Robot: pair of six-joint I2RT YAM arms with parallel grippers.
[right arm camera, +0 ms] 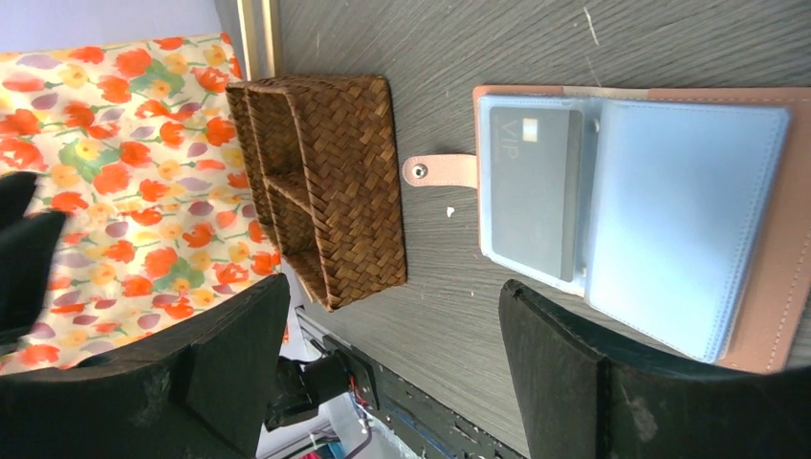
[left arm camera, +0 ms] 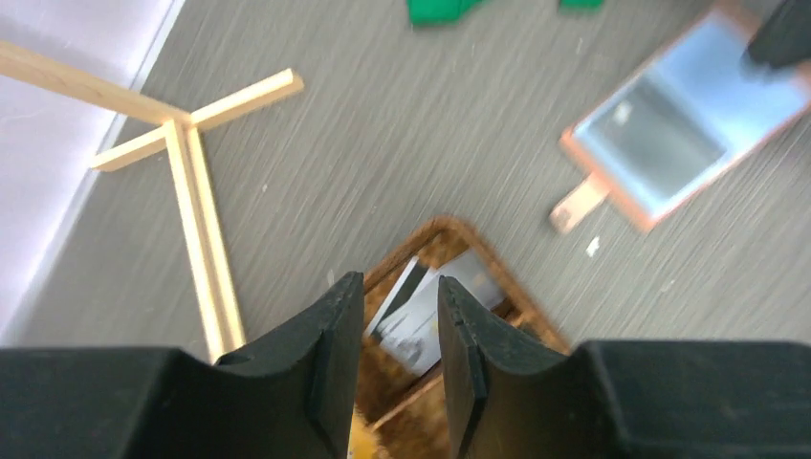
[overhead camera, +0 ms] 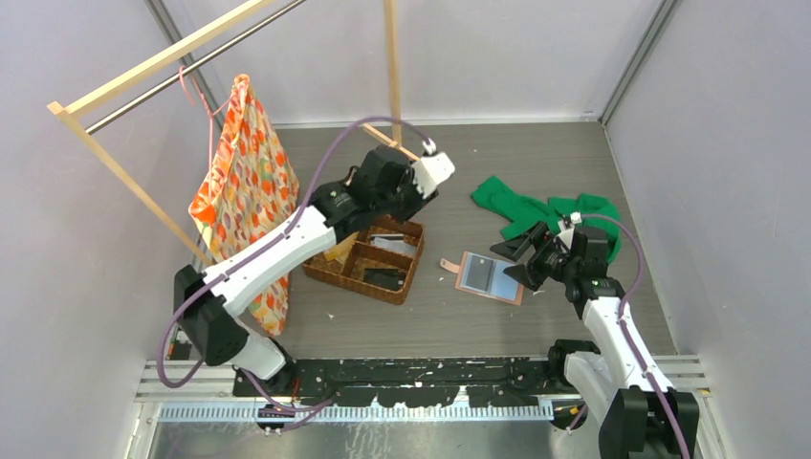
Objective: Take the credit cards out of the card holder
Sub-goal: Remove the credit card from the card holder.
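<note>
The salmon-pink card holder (overhead camera: 491, 277) lies open on the grey table, its strap tab pointing left. In the right wrist view the card holder (right arm camera: 660, 210) shows clear sleeves, with a dark grey card (right arm camera: 531, 186) in the left one. My right gripper (overhead camera: 516, 260) hovers at its right edge, open wide and empty (right arm camera: 394, 292). My left gripper (overhead camera: 387, 206) hangs over the woven basket (overhead camera: 356, 284). Its jaws (left arm camera: 402, 287) stand a little apart with nothing between them. Below them, cards (left arm camera: 430, 311) lie in a basket compartment.
A green cloth (overhead camera: 536, 210) lies behind the right gripper. A floral bag (overhead camera: 244, 191) hangs from a wooden rack (overhead camera: 392, 67), whose foot (left arm camera: 191, 191) rests on the table left of the basket. Walls close in on both sides.
</note>
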